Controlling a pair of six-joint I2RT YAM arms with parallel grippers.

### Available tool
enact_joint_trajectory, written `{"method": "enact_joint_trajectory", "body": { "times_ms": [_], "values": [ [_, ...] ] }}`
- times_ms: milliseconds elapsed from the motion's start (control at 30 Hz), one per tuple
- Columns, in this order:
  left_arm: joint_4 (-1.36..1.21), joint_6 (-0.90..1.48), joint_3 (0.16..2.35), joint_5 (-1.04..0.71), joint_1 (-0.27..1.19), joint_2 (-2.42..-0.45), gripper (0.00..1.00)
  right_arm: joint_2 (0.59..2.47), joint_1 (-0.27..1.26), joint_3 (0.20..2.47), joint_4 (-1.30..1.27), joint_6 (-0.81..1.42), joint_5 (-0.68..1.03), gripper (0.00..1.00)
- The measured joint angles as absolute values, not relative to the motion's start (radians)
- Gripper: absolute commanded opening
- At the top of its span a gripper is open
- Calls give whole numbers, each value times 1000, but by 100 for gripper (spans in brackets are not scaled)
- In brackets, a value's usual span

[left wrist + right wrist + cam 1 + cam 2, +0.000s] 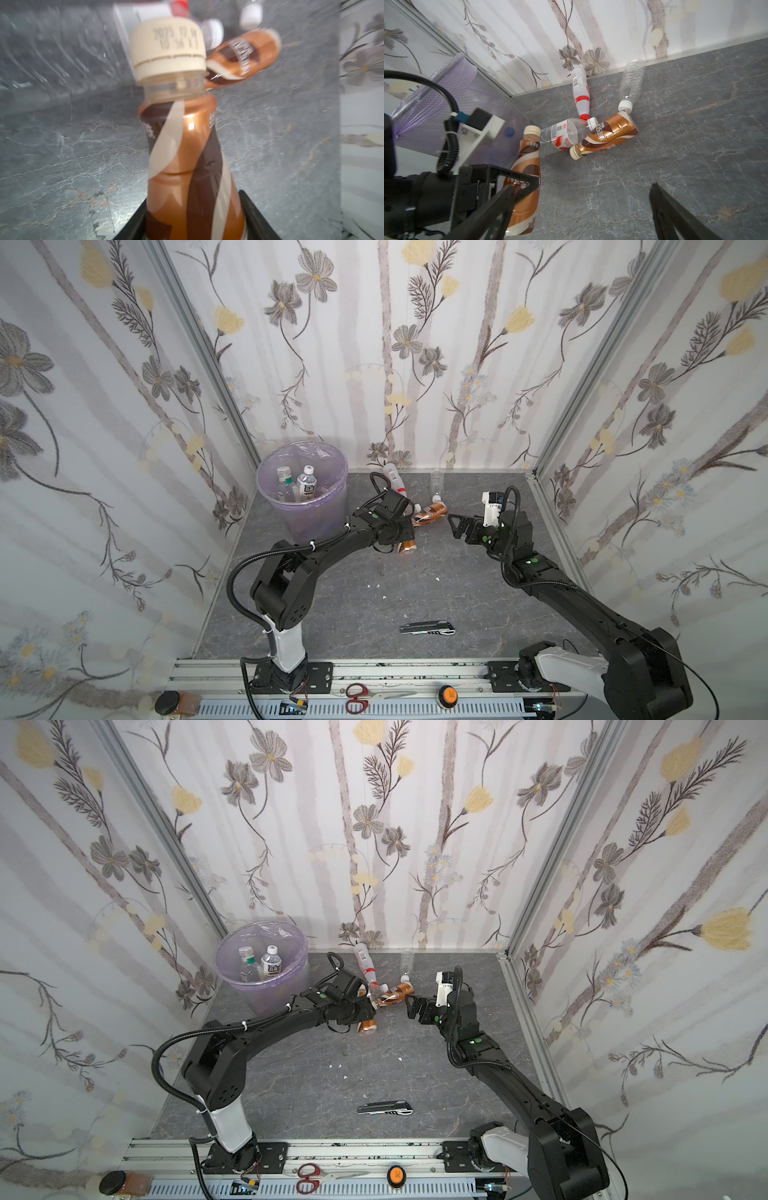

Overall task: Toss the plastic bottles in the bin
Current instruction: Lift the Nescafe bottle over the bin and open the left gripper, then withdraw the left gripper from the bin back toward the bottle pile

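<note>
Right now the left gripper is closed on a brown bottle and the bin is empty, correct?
Not quite. The bin isn't empty: both top views show bottles standing in it. The left gripper is indeed closed on a brown bottle, per the left wrist view.

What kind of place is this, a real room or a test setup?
Most likely a robot test booth, not a home. Floral wallpaper panels sit in aluminium frames, the left arm and right arm are bolted to a metal rail, and the bin holding plastic bottles stands on a grey tabletop.
</note>
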State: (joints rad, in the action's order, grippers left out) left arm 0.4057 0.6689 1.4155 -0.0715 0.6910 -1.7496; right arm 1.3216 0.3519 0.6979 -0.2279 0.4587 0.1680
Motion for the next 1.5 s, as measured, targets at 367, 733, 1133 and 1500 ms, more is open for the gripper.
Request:
{"method": "enact_joint_trajectory", "body": {
  "times_ms": [367, 733, 1133, 1500],
  "values": [
    [384, 398, 1729, 267, 702, -1389, 55, 1333, 406, 735, -233, 435, 183, 100],
    [397, 231, 1819, 400, 490, -1346, 54, 1288, 685, 917, -279, 220, 256, 100],
    [281, 126, 1803, 407, 280, -1391, 65, 1325, 707, 954, -284, 197, 253, 100],
    [561, 307, 1756, 228, 268, -1457, 100, 1326, 707, 918, -292, 200, 203, 100]
  ]
}}
